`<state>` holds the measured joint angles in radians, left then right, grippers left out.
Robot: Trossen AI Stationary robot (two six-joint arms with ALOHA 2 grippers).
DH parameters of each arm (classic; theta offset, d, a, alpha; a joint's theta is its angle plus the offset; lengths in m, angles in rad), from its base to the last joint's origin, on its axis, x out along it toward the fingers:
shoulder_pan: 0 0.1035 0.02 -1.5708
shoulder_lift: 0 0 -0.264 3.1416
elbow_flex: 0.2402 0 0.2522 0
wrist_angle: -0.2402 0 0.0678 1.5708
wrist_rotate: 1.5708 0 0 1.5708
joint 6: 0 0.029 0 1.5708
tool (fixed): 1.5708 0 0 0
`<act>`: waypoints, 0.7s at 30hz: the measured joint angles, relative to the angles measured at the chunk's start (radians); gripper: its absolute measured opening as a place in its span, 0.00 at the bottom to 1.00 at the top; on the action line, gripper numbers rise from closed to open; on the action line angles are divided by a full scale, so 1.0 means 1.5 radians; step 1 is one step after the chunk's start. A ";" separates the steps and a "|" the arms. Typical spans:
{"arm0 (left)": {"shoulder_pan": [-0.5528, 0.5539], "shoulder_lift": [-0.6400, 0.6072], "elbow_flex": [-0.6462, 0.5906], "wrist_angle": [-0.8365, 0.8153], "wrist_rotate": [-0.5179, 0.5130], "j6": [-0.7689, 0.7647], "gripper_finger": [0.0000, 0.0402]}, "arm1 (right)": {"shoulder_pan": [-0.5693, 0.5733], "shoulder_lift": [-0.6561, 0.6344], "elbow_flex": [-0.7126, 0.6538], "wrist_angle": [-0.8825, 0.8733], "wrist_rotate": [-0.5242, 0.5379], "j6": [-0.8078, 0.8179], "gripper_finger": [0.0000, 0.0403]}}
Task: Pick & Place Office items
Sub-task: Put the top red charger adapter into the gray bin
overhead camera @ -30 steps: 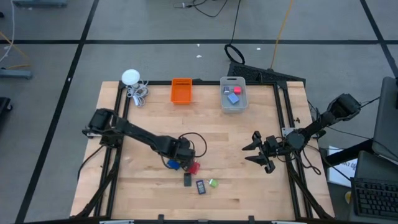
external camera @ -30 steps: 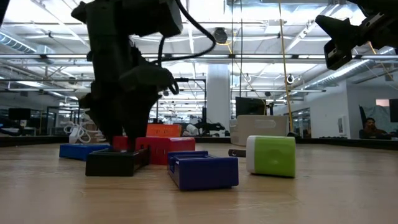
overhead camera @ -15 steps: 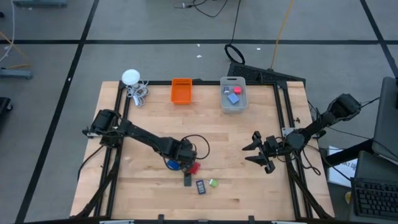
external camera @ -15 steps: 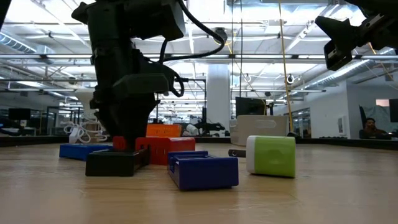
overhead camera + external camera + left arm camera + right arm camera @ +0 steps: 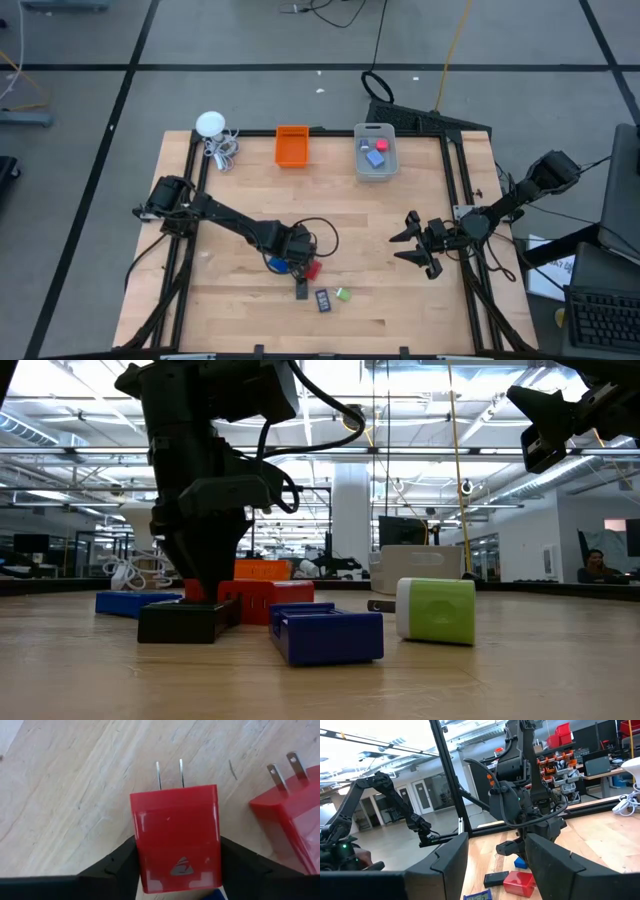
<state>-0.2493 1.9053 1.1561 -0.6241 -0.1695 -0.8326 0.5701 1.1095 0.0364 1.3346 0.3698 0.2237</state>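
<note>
A red plug block [image 5: 176,840] (prongs pointing away) sits on the table [image 5: 380,230] near its front middle, clasped between the left gripper [image 5: 177,865] fingers. The right gripper [image 5: 412,243] hangs spread, holding nothing.

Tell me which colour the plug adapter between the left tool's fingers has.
Red: the plug adapter shows best in the left wrist view.

L gripper [image 5: 297,257] on plug [image 5: 176,840], 2nd plug [image 5: 295,815] beside
</note>
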 joint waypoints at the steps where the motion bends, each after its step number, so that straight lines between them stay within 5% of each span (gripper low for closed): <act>1: 0.000 0.000 0.000 0.001 0.000 0.001 0.53 | 0.000 0.000 0.000 0.000 0.000 0.000 0.46; 9: -0.005 -0.029 -0.005 -0.006 -0.050 0.019 0.53 | 0.000 0.000 0.000 0.000 0.000 0.000 0.46; 21: -0.091 -0.243 -0.003 0.144 -0.187 0.172 0.53 | 0.000 0.000 0.000 0.000 0.000 0.000 0.46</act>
<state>-0.3865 1.5414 1.1519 -0.4084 -0.4499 -0.5742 0.5701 1.1095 0.0364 1.3343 0.3695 0.2237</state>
